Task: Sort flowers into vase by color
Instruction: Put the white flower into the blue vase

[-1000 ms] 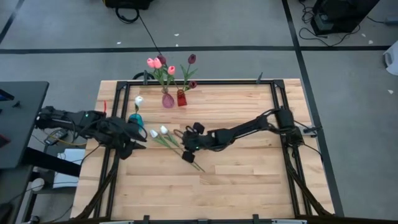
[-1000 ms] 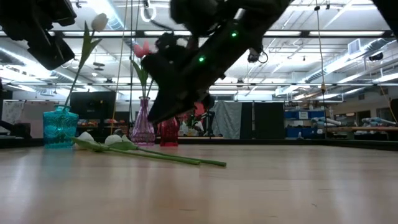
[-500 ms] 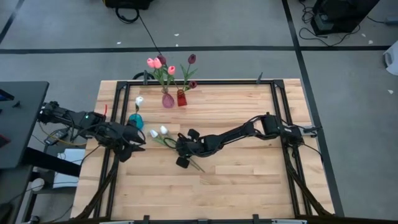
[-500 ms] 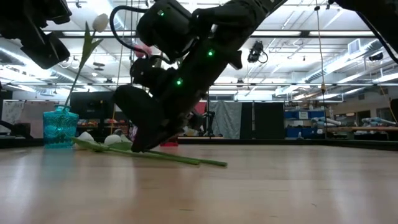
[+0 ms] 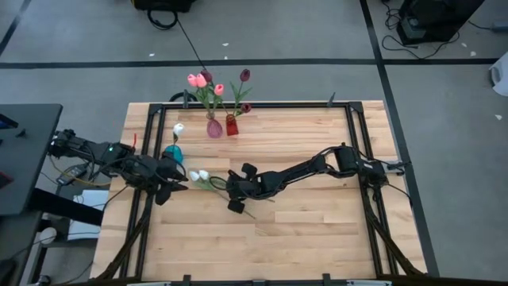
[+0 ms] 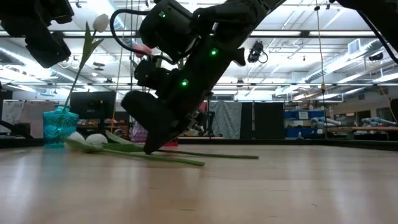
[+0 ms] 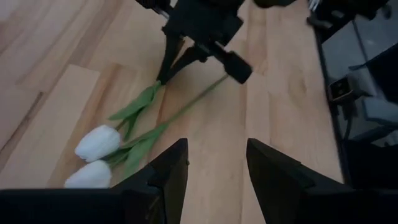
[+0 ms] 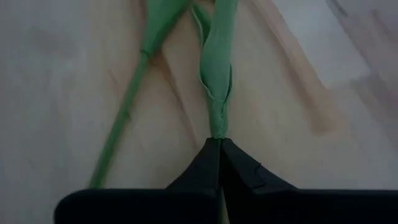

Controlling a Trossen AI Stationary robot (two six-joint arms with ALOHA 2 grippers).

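Right gripper: I see the right gripper (image 8: pixel 219 163) low over the pale plank table (image 5: pixel 317 230), its dark wedge-shaped fingers pressed together on the thin green stem of one white tulip (image 5: pixel 204 175).
White tulips: two lie flat on the wood near the left-centre, smooth oval heads side by side (the second white tulip (image 5: pixel 194 175) sits just beside the first), stems trailing toward the right gripper.
Left gripper: the left gripper (image 7: pixel 211 168) hovers just left of the heads, blunt fingers spread, nothing between them.
Vases: a faceted teal glass vase (image 5: pixel 173 151) holds one white flower; a pink vase (image 5: pixel 214 128) holds pink ones; a red vase (image 5: pixel 231 125) holds maroon ones, at the far edge.
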